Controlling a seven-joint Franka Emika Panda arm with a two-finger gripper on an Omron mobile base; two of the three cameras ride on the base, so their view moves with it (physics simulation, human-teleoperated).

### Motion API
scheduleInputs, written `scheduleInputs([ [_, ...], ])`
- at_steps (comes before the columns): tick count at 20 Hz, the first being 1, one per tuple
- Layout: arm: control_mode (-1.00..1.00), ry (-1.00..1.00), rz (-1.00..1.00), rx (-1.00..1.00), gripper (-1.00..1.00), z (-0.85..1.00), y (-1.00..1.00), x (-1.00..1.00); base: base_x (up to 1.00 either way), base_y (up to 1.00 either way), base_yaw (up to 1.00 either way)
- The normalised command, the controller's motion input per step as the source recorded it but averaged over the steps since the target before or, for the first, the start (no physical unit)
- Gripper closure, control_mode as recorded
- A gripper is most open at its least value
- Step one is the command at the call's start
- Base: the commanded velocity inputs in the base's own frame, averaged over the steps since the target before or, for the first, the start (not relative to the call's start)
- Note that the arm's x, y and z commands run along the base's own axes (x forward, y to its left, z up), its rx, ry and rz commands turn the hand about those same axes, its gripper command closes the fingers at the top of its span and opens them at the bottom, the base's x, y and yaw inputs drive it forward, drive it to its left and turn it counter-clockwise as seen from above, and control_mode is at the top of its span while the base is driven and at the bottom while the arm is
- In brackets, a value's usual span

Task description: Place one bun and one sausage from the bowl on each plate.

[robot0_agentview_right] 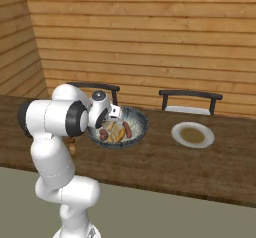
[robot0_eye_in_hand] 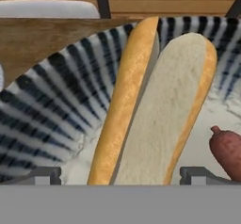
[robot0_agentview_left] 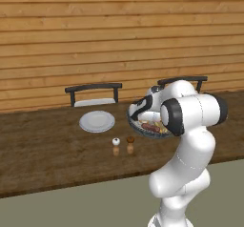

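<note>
1. While you look along the hand, the gripper (robot0_eye_in_hand: 120, 176) stands wide open low inside the bowl (robot0_eye_in_hand: 47, 115), one dark finger tip (robot0_eye_in_hand: 44, 175) on each side of a split bun (robot0_eye_in_hand: 155, 110), holding nothing
2. You have a sausage (robot0_eye_in_hand: 228, 150) just beside the right-hand tip, so little free room on that side; the bun's lower end lies between the tips
3. From the base cameras you see the bowl (robot0_agentview_right: 137, 119) on the wooden table (robot0_agentview_left: 43, 149), one plate (robot0_agentview_left: 97, 121) well apart on its left and the other plate (robot0_agentview_right: 193, 134) well apart on its right (the left one bare, the right one brownish in its centre)
4. Two small shakers (robot0_agentview_left: 123, 146) stand near the bowl's front left
5. You can tell the bowl by its dark striped rim and pale speckled floor; the bun is long, golden-crusted with a pale cut face; the sausage is reddish brown and rounded
6. You will find no readable writing or labels anywhere
</note>
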Motion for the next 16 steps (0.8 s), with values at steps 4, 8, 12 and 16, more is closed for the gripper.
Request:
scheduleInputs([
  [4,-1.00,0.00,-0.01,0.00,-1.00,0.00,0.00,0.03,0.00,0.00,0.00],
  [8,-1.00,0.00,-0.02,0.00,-1.00,0.00,0.00,0.13,0.00,0.00,0.00],
  [12,-1.00,0.00,-0.01,0.00,-1.00,0.00,0.00,0.26,0.00,0.00,0.00],
  [16,-1.00,0.00,0.00,0.00,-1.00,-0.04,0.00,0.14,0.00,0.00,0.00],
])
